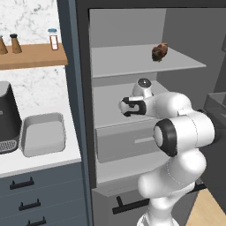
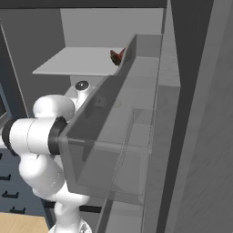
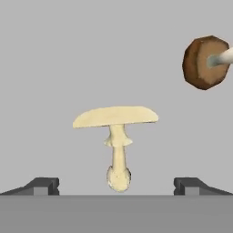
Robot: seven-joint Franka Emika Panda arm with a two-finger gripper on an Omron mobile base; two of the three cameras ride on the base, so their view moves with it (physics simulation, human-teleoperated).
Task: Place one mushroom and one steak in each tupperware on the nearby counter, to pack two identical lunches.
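Kitchen, rendered. White counter (image 1: 39,165) off to the pincer's left, over blue-grey drawers (image 1: 26,194) with black bar handles. Marbled wall behind it, with a wooden shelf (image 1: 33,56) carrying small bottles. On the counter: one pale grey tupperware (image 1: 43,133), empty, just beside a dark coffee machine (image 1: 8,117). Well apart from the pincer, both.

Straight ahead of the arm: an open grey fridge with flat grey shelves (image 1: 145,62) and a drawer lower down.

Left base view: arm reaching into the middle shelf space, wrist pointed inward; a brown lump (image 1: 159,52) on the shelf above the hand, too small to name. Counter and tupperware seen from this side.

Right base view: same brown lump (image 2: 116,56), reddish here, half hidden behind a clear door bin (image 2: 113,136) that crosses the middle of the picture. Arm at left, hand tucked behind the bin. Drawer handles at the far left edge.

Hand view: pincer (image 3: 117,185) spread wide, tips far apart at the bottom, nothing pinched. Between the tips and a little beyond them, a pale mushroom (image 3: 117,136), flat cap uppermost in the picture, stalk pointing back toward the pincer; not touched. Further off, up and to the right, a brown mushroom (image 3: 205,61) with a pale stalk running out of the picture. Plain grey surface behind both.
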